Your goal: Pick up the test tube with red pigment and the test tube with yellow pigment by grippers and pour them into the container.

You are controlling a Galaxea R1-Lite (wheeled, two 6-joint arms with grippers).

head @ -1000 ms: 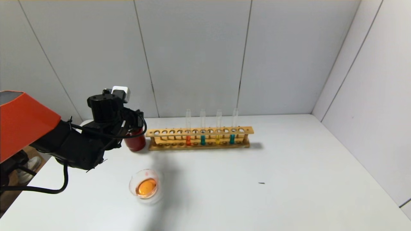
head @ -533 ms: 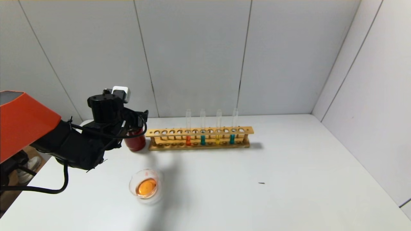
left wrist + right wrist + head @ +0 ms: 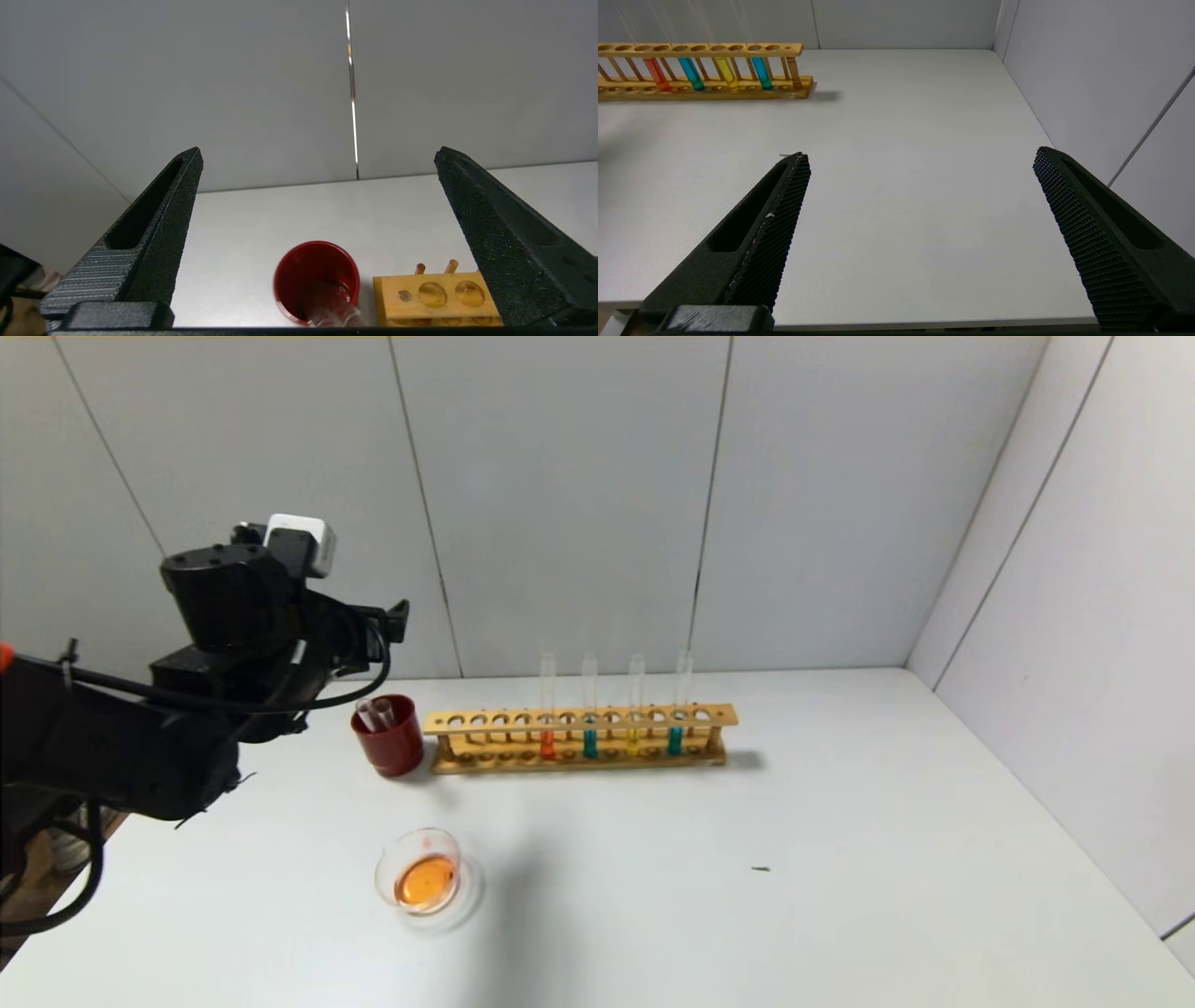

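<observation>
1. Above the table's back-left corner, the left gripper hangs in the air with its two pointed fingers spread wide apart and nothing between them.
2. Below and just ahead of that gripper stands a dark red cup, touching the table and sitting just beside the left end of the wooden rack. Two clear empty tubes lean inside the cup, their mouths showing above its rim.
3. The rack runs along the back of the table, near the wall, and holds four upright tubes in a row.
4. From the left, the first is the test tube with red pigment; next comes a teal tube; then the test tube with yellow pigment; last, a second teal tube. Each has liquid only in its lowest part.
5. The container, a low clear glass dish, sits on the table nearer the robot, well apart from the rack and in front of the cup. A pool of orange liquid lies in its bottom.
6. The right gripper is parked in the air by the table's near edge, released, its fingers wide apart and holding nothing; the rack shows far off from it.
7. A small dark speck lies on the bare tabletop to the right of the dish.
</observation>
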